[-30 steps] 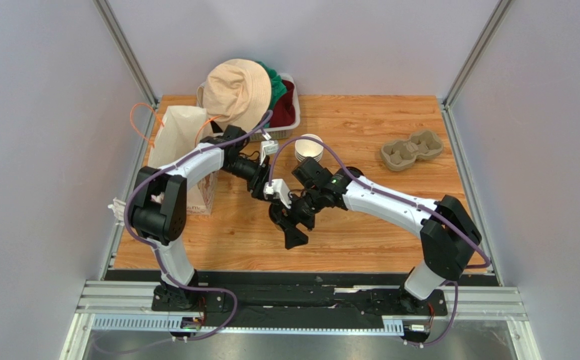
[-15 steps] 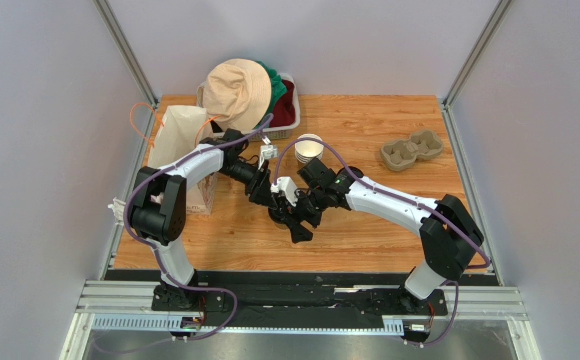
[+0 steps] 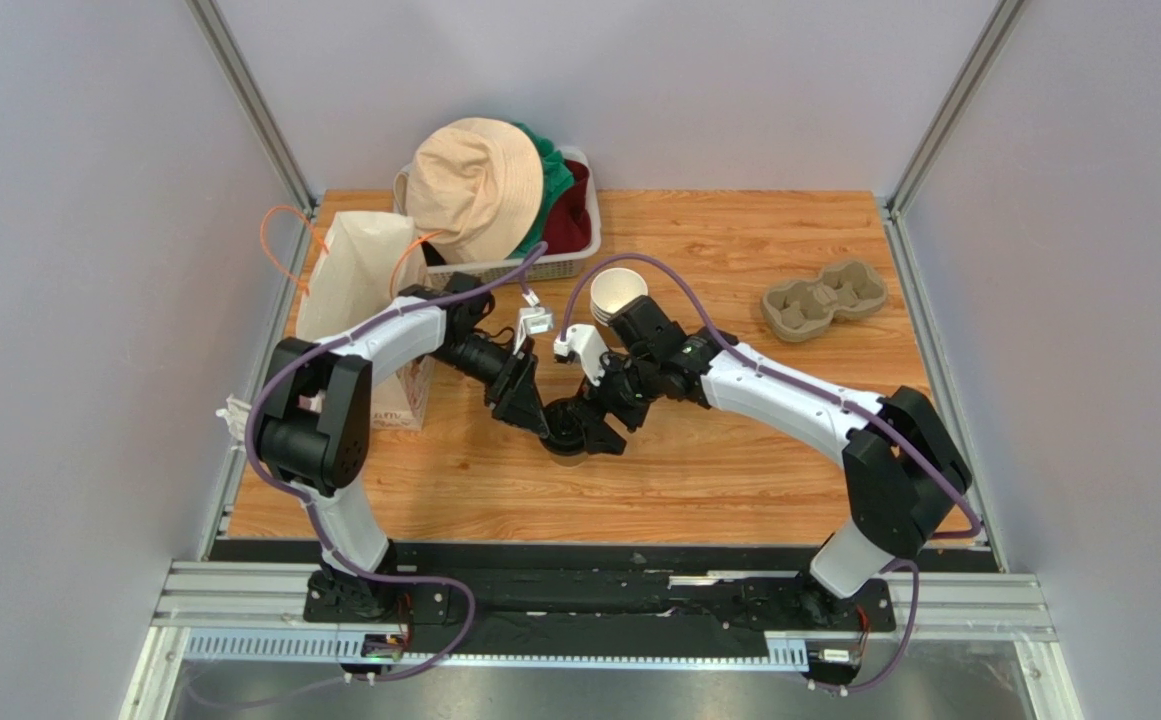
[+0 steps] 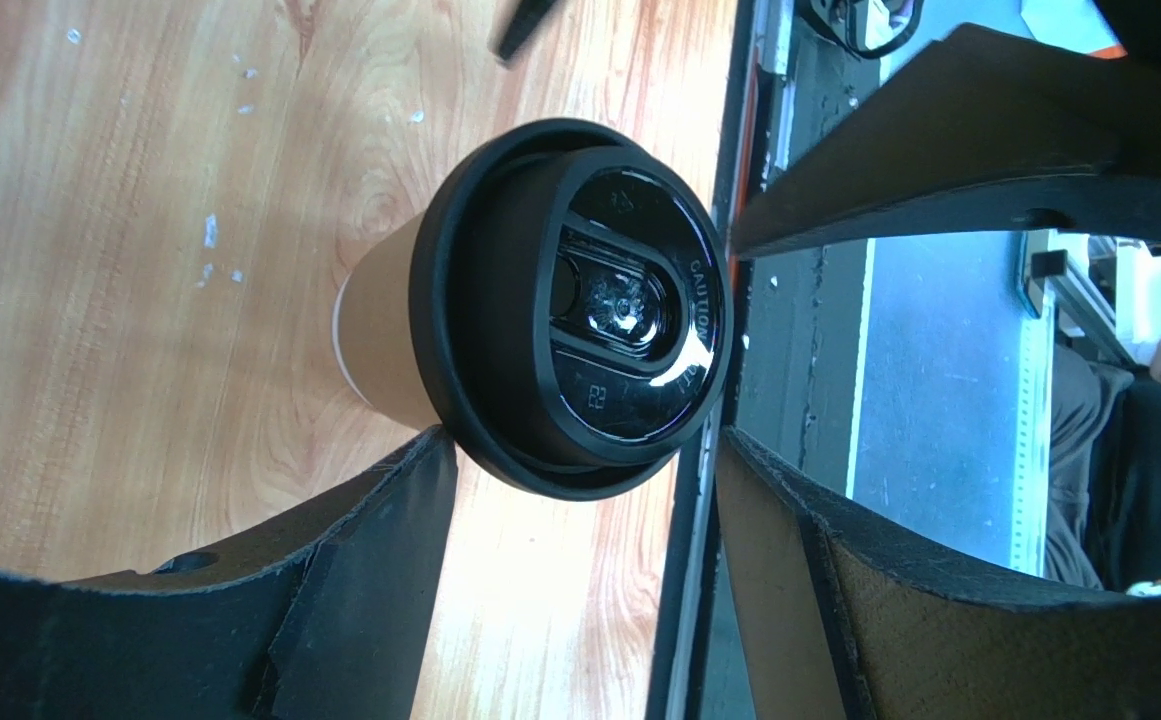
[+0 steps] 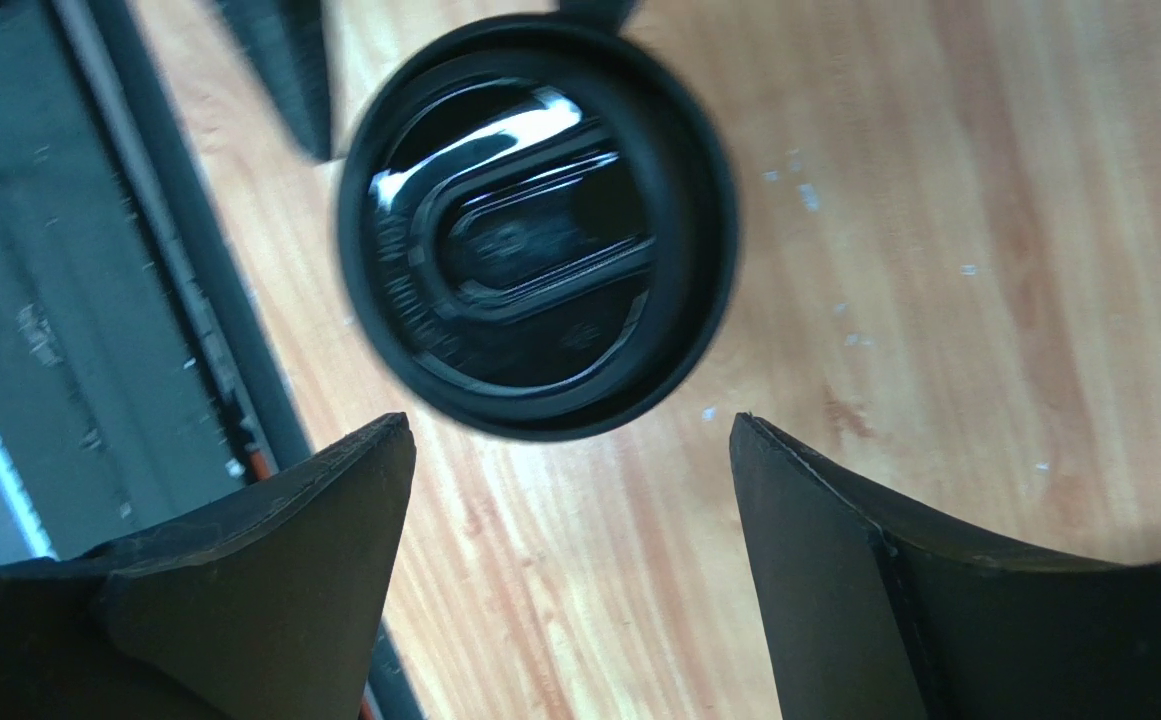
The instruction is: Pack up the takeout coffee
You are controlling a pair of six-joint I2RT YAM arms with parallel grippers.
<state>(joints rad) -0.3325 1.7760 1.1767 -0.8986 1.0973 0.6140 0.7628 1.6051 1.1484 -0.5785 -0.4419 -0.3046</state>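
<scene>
The takeout coffee stands upright on the wooden table, with kraft-brown sides and a black lid. My left gripper is open; its fingertips flank the near rim of the lid, one tip at the rim's edge. My right gripper is open, its tips just short of the lid with bare wood between them. In the top view both grippers meet over the coffee from opposite sides and mostly hide it.
A stack of open paper cups stands just behind the right wrist. A moulded cup carrier lies at the back right. A paper bag stands at the left, and a basket with a hat and clothes at the back.
The left gripper has moved nearer and lower, onto the lid's rim. The right gripper has drawn back toward the same spot. Neither has opened or shut.
</scene>
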